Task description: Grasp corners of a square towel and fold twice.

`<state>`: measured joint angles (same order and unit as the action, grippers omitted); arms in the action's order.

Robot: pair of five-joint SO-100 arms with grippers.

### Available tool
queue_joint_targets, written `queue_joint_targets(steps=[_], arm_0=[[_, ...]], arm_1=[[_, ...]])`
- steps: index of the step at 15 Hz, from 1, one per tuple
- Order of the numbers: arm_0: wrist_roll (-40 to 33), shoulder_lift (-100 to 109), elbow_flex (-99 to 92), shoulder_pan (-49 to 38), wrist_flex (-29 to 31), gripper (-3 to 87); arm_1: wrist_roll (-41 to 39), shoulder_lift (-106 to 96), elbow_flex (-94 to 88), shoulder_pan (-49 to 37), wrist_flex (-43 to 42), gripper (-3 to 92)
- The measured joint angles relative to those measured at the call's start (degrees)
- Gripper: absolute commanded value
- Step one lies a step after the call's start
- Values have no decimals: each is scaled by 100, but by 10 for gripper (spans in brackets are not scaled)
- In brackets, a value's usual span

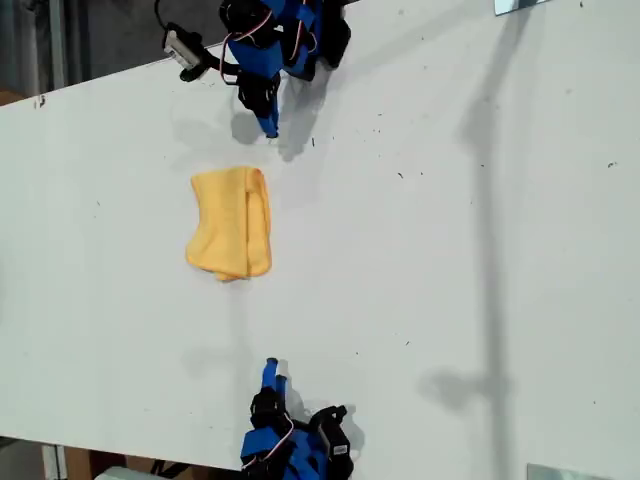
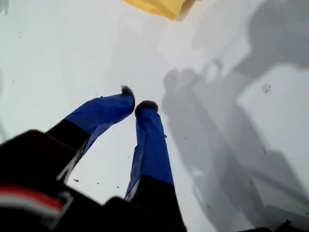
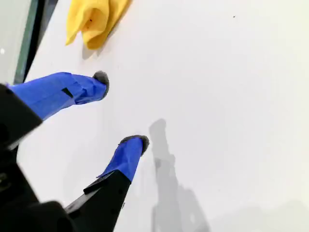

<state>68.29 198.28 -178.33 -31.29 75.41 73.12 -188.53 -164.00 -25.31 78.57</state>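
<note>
While towel (image 1: 229, 222) lies folded, arms retracted

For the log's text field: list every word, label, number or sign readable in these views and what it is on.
None can be read.
The square towel is plain, without tag or print.
The table shows only dark specks, no lettering.
My first gripper and my second gripper show plain blue tape on the jaws.

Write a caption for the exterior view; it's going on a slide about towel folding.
Folded yellow towel lies on the white table between two blue SO-100 arms, both grippers clear of it.
</note>
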Motion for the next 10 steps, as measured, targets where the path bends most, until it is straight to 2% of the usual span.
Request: queue_joint_targets(steps=[2,4,5,6,10], arm_0=[[-387,0,-9,870,0,198],[-26,0,-9,1389,0,193],[-527,0,-9,1441,0,192],[-668,0,-9,1459,0,190],[-738,0,-9,1477,0,179]], arm_1=[[26,0,0,35,97,130],[26,0,-9,35,88,131],[26,0,-18,70,53,133],[26,0,-18,123,26,133],[26,0,-44,88,26,128]])
